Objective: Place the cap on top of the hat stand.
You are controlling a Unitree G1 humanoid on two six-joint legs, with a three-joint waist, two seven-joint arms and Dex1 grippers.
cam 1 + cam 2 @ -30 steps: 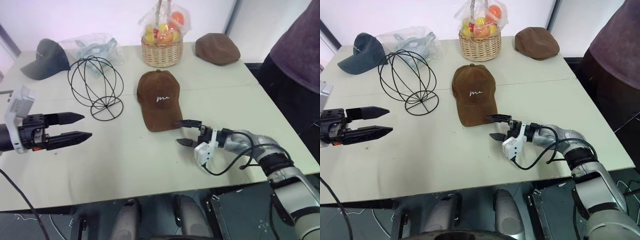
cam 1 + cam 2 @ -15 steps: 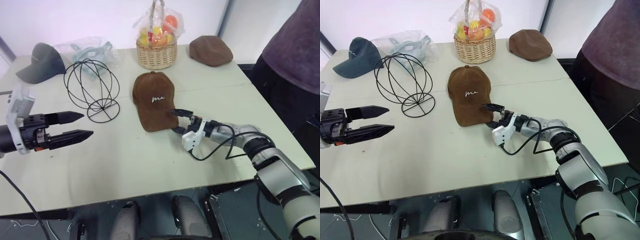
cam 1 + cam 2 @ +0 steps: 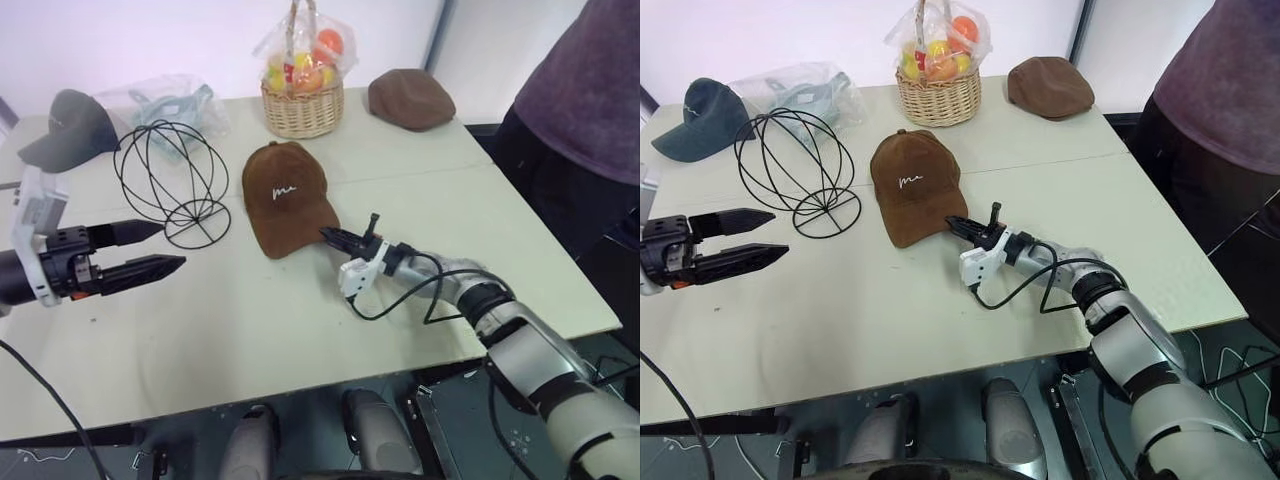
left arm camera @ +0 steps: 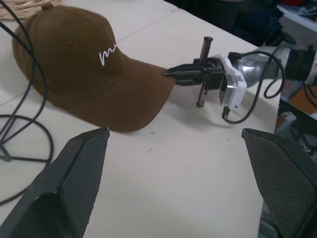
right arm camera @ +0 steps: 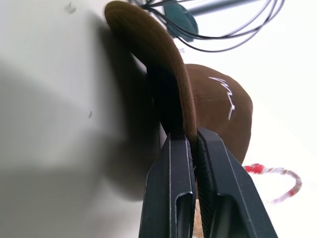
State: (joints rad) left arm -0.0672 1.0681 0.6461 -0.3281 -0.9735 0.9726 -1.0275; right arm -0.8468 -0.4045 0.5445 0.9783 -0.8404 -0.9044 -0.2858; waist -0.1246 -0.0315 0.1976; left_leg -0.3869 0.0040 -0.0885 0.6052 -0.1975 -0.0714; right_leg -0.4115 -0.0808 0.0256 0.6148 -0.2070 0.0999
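Brim pinched, cap not yet lifted

Brown suede-like baseball cap with white cursive embroidery lies crown-up on the pale worktop, just beside the black thin-wire head-shaped hat stand, its brim toward the robot. That exposed brim edge is the easy thin part to seize, and the right tool is closed on it, one finger above and one below. The left tool hovers with fingers parted near the stand, probably ready to steady it
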